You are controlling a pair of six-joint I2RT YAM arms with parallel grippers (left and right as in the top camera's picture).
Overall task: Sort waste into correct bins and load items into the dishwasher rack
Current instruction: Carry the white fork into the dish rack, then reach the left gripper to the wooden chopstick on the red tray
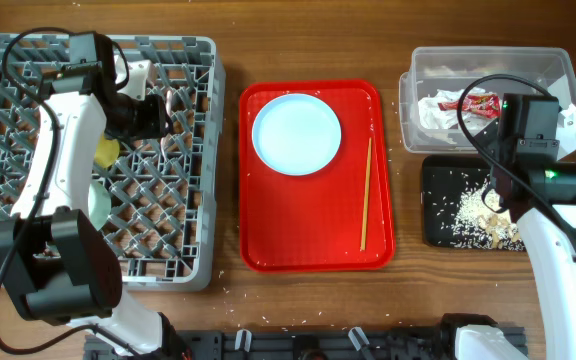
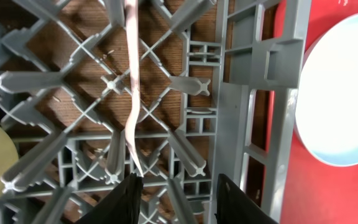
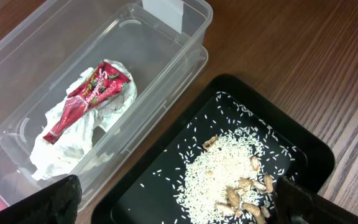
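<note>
My left gripper (image 2: 179, 200) is open just above the grey dishwasher rack (image 1: 183, 215), also seen in the overhead view (image 1: 168, 108). The pale pink plastic spoon (image 2: 133, 93) lies on the rack lattice, its near end beside my left finger. A yellow cup (image 1: 106, 151) and a mint-green bowl (image 1: 98, 200) sit in the rack. The pale blue plate (image 1: 296, 133) and the wooden chopstick (image 1: 366, 193) lie on the red tray. My right gripper (image 3: 179, 208) is open and empty above the black tray (image 3: 148, 193) of rice scraps (image 3: 229, 168). The red-and-white wrapper (image 3: 86, 99) and the napkin (image 3: 64, 149) lie in the clear tub (image 3: 17, 62).
The red serving tray (image 1: 268, 240) lies between the rack and the bins. The clear tub (image 1: 418, 75) stands directly behind the black tray (image 1: 433, 225) at the right. A few rice grains lie on the wooden table near the black tray.
</note>
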